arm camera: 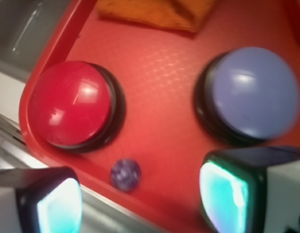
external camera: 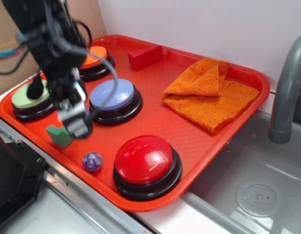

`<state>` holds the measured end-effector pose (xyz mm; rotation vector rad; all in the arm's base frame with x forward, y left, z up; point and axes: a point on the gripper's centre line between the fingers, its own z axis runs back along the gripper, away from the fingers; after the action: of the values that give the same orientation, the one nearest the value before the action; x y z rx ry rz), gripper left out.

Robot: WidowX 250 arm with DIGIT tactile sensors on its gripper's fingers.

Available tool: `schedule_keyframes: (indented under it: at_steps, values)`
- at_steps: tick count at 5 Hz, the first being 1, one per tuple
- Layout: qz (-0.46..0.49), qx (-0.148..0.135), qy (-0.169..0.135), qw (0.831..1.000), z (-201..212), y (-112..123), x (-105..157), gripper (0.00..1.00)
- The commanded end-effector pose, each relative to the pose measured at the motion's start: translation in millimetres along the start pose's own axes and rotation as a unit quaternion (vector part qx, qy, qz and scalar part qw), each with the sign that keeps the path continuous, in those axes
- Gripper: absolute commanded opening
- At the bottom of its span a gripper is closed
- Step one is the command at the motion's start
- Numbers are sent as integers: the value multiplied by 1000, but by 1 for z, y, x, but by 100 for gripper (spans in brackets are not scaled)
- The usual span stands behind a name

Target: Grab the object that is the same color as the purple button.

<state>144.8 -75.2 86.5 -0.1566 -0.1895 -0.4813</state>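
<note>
A small purple marbled ball [external camera: 92, 162] lies on the red tray [external camera: 189, 126] near its front edge, just left of the red button [external camera: 146, 162]. The purple button [external camera: 114, 95] with its pale lavender dome sits further back. My gripper [external camera: 74, 122] hangs above the tray between the purple button and the green block, a little behind and left of the ball. In the wrist view the ball [arm camera: 126, 174] shows below, between my open fingers [arm camera: 61, 204], which hold nothing. The purple button [arm camera: 255, 92] is at the upper right there.
A green block [external camera: 59, 135] lies left of the ball, partly behind my gripper. Green [external camera: 30, 97] and orange [external camera: 94, 58] buttons, a red block [external camera: 145, 57] and an orange cloth [external camera: 211, 90] also sit on the tray. A sink and faucet [external camera: 287, 92] are to the right.
</note>
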Motion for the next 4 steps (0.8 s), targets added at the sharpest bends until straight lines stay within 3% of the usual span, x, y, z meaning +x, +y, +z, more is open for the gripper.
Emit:
schedule_keyframes:
  at_steps: [1, 2, 3, 4]
  values:
    - [-56, -21, 1, 998, -29, -16, 1, 100]
    - [-86, -39, -15, 995, -36, -18, -9, 100]
    - [-87, -35, 13, 996, -44, -20, -15, 100]
    - [-71, -36, 19, 997, -57, -17, -20, 91]
